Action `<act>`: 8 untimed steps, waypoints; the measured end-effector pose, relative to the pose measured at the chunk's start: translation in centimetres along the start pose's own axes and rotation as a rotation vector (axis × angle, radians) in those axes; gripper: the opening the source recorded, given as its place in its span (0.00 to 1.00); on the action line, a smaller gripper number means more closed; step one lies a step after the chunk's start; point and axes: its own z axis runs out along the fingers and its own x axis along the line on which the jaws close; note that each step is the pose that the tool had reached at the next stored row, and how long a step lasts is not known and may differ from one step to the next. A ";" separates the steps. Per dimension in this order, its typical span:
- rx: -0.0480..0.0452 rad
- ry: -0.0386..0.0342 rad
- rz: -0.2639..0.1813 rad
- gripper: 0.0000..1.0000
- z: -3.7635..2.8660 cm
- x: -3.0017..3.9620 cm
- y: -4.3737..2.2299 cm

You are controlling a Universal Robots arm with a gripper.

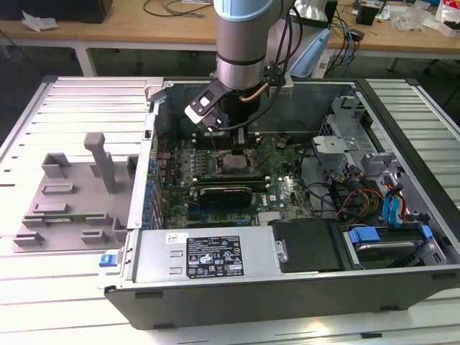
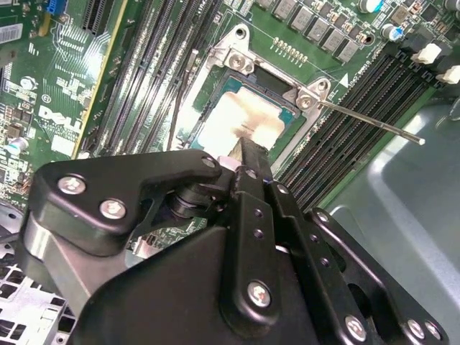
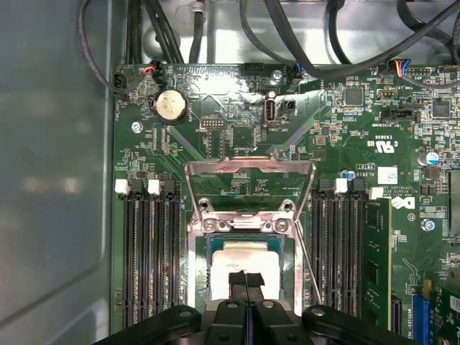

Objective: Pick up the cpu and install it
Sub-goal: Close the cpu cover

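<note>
The cpu point(image 3: 243, 256), a flat square chip with a silver top, lies flat in the motherboard socket point(image 3: 198, 266); the second wrist view also shows the cpu point(image 2: 219, 118) seated there. The socket's metal load plate point(image 3: 249, 180) stands raised and its thin lever point(image 2: 374, 122) sticks out to one side. My gripper point(image 3: 246, 279) hangs directly over the chip with its black fingertips point(image 2: 248, 154) pressed together, at or just above the metal top; contact cannot be told. In the exterior view the gripper point(image 1: 241, 147) reaches down into the open computer case point(image 1: 287, 287).
Black memory slots point(image 3: 147, 259) flank the socket on both sides. A grey plastic fixture tray point(image 1: 72, 201) lies at the exterior view's left of the case. Inside the case, a power supply point(image 1: 208, 255) sits in front and drive bays with cables point(image 1: 381, 215) at the exterior view's right.
</note>
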 end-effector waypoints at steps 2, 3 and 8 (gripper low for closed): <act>0.0002 -0.0002 0.000 0.11 -0.27 0.00 0.01; 0.0002 -0.0001 0.000 0.11 -0.63 0.01 0.03; 0.0002 -0.0006 0.000 0.11 -2.73 0.07 0.12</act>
